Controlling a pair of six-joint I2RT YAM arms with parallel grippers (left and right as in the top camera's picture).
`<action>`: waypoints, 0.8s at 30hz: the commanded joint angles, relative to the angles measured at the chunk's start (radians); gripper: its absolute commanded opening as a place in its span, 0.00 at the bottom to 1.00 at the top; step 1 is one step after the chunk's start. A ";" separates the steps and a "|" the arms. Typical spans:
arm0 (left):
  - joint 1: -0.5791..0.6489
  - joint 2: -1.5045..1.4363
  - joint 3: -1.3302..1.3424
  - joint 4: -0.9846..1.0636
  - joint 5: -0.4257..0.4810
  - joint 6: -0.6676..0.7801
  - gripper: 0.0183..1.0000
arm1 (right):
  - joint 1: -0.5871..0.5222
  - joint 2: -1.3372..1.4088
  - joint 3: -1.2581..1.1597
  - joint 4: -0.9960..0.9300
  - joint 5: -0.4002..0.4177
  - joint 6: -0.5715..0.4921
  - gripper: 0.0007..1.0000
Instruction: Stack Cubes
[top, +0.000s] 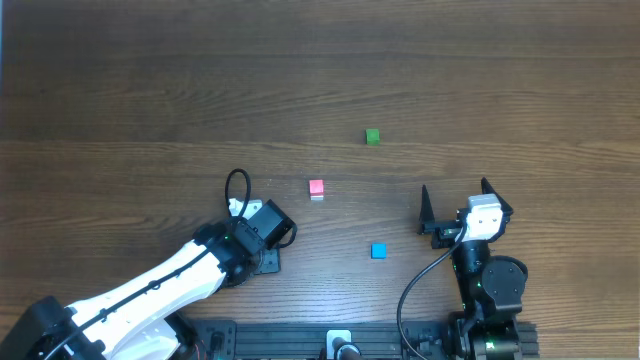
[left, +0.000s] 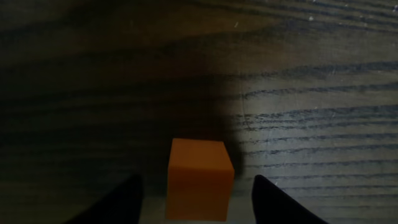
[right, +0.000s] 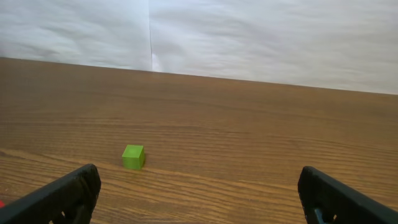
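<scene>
An orange cube (left: 199, 179) rests on the dark wood table between the fingers of my left gripper (left: 198, 208), which stands open around it with a gap on each side. From above, the left gripper (top: 263, 257) points down at the table left of centre, and its wrist covers that cube. A pink cube (top: 316, 187) lies mid-table, a green cube (top: 372, 136) farther back, and a blue cube (top: 378, 251) near the front. My right gripper (top: 457, 202) is open and holds nothing, right of the blue cube. It faces the green cube (right: 133, 156).
The wooden table (top: 150, 100) stretches wide on the far side and to both sides of the cubes. A white wall (right: 261, 37) rises behind the table's far edge. A black rail (top: 330, 335) with the arm bases runs along the front edge.
</scene>
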 joint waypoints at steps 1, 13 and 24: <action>0.001 0.008 -0.008 0.005 0.002 -0.015 0.52 | -0.007 -0.007 -0.009 0.003 -0.011 0.002 0.99; 0.001 0.008 -0.010 0.008 0.002 -0.015 0.31 | -0.007 -0.007 -0.009 0.003 -0.011 0.002 0.99; 0.001 0.008 -0.010 0.016 0.002 -0.015 0.18 | -0.007 -0.007 -0.009 0.003 -0.011 0.002 0.99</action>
